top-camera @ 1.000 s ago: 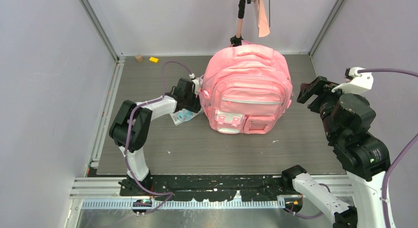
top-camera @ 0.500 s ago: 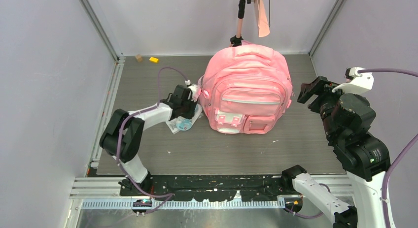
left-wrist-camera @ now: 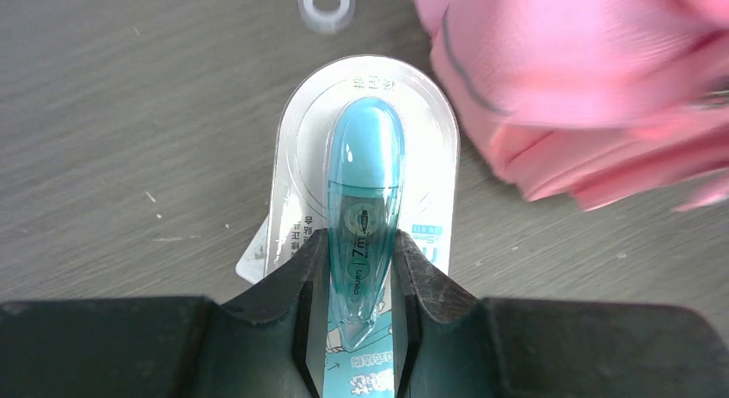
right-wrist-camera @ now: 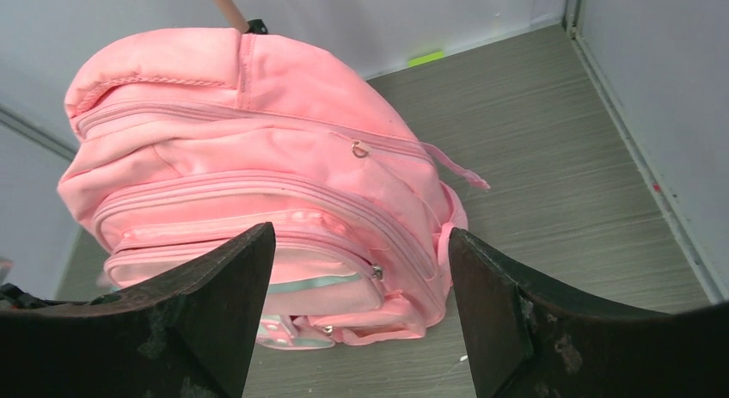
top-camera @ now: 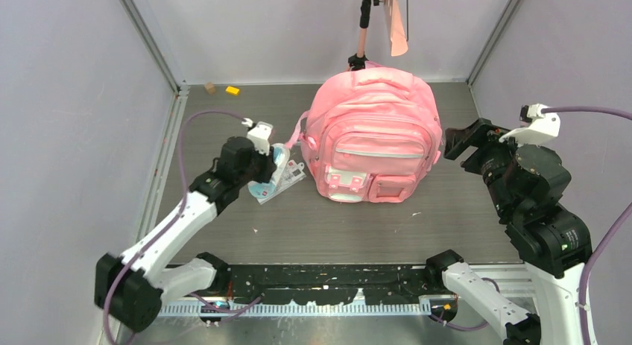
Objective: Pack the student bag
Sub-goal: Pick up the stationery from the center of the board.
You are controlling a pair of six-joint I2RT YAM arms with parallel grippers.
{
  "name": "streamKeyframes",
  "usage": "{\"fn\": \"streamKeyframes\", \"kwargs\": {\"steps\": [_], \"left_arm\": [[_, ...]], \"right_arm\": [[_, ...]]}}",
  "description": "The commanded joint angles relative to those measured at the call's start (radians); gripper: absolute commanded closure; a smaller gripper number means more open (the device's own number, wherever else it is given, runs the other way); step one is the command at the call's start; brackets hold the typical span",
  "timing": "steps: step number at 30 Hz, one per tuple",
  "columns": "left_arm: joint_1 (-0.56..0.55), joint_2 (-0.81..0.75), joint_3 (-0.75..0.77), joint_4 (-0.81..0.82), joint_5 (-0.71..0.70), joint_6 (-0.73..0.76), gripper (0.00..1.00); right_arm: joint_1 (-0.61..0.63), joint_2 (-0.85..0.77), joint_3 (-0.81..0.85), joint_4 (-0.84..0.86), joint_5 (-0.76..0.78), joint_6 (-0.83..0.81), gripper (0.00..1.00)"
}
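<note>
Grey desk, lilac walls | student bag [top-camera: 373, 136] upright, rear centre, zips closed | left gripper [left-wrist-camera: 354, 282] clenched on correction-tape pack [left-wrist-camera: 363, 200], now lifted back from bag's left side: packing pending | right gripper [right-wrist-camera: 361, 269] spread, empty, right edge

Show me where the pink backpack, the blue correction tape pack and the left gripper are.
pink backpack [top-camera: 373, 136]: top external view, on its front panel above the pocket zip.
blue correction tape pack [left-wrist-camera: 365, 170]: left wrist view, on the blue dispenser's rounded upper body.
left gripper [left-wrist-camera: 354, 269]: left wrist view, midway between its fingertips.
</note>
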Motion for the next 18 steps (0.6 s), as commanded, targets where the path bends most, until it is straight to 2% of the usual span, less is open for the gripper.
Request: {"fn": "streamKeyframes", "kwargs": {"steps": [1, 4, 7, 8, 10, 12, 15, 18], "left_arm": [[-0.005, -0.213, 0.023, 0.022, 0.056, -0.074, 1.00], [-0.005, -0.282, 0.095, 0.031, 0.102, -0.103, 1.00], [-0.008, -0.269, 0.185, 0.053, 0.173, -0.147, 1.00], [-0.010, -0.262, 0.209, 0.076, 0.203, -0.168, 1.00], [-0.019, -0.251, 0.238, 0.148, 0.261, -0.227, 1.00], [-0.032, -0.237, 0.264, 0.213, 0.291, -0.271, 1.00], [-0.070, -0.192, 0.310, 0.283, 0.310, -0.319, 1.00], [-0.160, -0.147, 0.334, 0.352, 0.291, -0.319, 1.00]], "right_arm": [[-0.005, 0.000, 0.009, 0.043, -0.105, 0.073, 0.20], [-0.004, 0.013, -0.006, 0.082, -0.192, 0.137, 0.21], [-0.004, 0.069, -0.030, 0.140, -0.354, 0.207, 0.27], [-0.004, 0.085, -0.034, 0.151, -0.379, 0.224, 0.28], [-0.003, 0.115, -0.080, 0.213, -0.524, 0.281, 0.28], [0.003, 0.123, -0.130, 0.307, -0.575, 0.347, 0.27], [0.035, 0.133, -0.149, 0.397, -0.567, 0.401, 0.25], [0.123, 0.155, -0.142, 0.428, -0.485, 0.412, 0.24]]}}
